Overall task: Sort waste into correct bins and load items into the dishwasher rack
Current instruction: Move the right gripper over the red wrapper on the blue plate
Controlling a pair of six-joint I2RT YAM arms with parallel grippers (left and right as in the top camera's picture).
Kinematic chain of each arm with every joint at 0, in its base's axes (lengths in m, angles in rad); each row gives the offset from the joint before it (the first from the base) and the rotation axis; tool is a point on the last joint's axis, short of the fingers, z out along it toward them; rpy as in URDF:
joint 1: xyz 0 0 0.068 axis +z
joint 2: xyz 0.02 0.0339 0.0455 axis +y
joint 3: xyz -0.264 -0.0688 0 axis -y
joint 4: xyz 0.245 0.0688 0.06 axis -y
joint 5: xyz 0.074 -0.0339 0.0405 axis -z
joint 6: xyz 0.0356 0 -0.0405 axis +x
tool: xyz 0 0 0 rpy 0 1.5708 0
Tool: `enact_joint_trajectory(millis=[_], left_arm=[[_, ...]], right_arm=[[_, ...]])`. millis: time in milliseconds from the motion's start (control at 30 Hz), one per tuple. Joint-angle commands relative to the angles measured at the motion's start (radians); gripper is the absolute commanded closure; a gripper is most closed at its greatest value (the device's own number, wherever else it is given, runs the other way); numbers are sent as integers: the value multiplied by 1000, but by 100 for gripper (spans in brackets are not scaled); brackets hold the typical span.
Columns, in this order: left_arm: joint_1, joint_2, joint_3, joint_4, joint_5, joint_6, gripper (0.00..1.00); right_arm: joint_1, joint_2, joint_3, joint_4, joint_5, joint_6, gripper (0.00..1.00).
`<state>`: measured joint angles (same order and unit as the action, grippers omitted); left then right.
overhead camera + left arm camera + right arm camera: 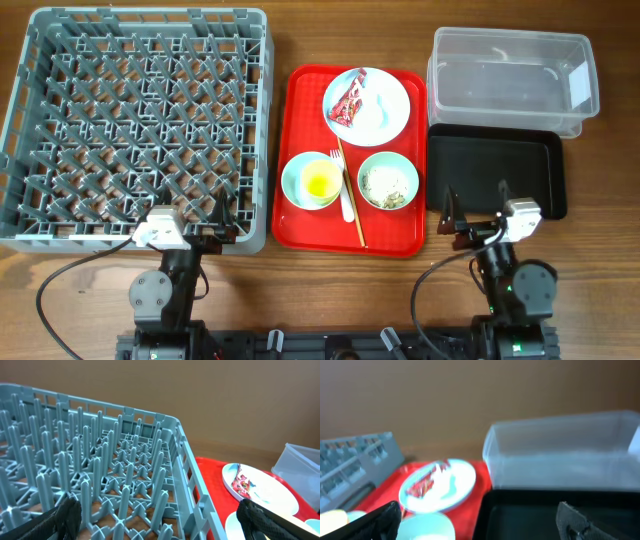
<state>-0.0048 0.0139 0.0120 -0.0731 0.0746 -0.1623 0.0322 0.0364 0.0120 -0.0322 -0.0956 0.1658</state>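
On the red serving tray [300, 215], a round pale plate [390, 95] holds the red wrapper [349, 103] and white tissue [372, 108]. One blue-green bowl [296, 182] holds the yellow cup [321, 181]; the other bowl [388, 182] holds rice scraps. The white fork [346, 195] and wooden stick [351, 200] lie between them. The grey rack [140, 125] is at left. The clear tub [512, 75] and black tray [496, 170] are at right. My left gripper [218, 215] is open over the rack's near right corner. My right gripper [478, 212] is open over the black tray's near edge.
In the left wrist view the rack's pegs [100, 485] fill the foreground, with the plate [260, 487] to the right. In the right wrist view the plate [437, 485], clear tub [560, 452] and black tray [530, 515] lie ahead. Cables trail beside both arm bases.
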Motion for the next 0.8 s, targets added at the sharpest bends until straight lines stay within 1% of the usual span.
enact_joint_trajectory(millis=[0, 100, 200, 333, 400, 467, 500, 533, 600, 700, 767], left_arm=[[-4, 16, 45, -62, -6, -32, 0], [-4, 82, 116, -100, -16, -32, 0], [-4, 209, 232, -152, -40, -32, 0], [-4, 439, 416, -318, -39, -32, 0], [-4, 574, 529, -418, -39, -32, 0], [-5, 674, 625, -497, -39, -32, 0], [-5, 754, 703, -560, -39, -32, 0], [-5, 785, 732, -583, -39, -32, 0], [-5, 829, 766, -610, -26, -32, 0], [-4, 853, 768, -608, 13, -32, 0], [-5, 856, 768, -608, 13, -32, 0]], right_arm=[[4, 85, 101, -61, 4, 45, 0], [4, 201, 215, -108, -17, 52, 0], [4, 394, 394, -204, -43, 77, 0], [4, 661, 634, -372, -92, 16, 0], [4, 821, 781, -473, -92, -65, 0], [4, 953, 907, -563, -92, -93, 0], [4, 1050, 1009, -649, -92, -114, 0], [4, 1098, 1060, -684, -92, -113, 0], [4, 1159, 1112, -699, -122, -100, 0], [4, 1193, 1117, -705, -244, -89, 0], [4, 1197, 1117, -689, -272, -97, 0]])
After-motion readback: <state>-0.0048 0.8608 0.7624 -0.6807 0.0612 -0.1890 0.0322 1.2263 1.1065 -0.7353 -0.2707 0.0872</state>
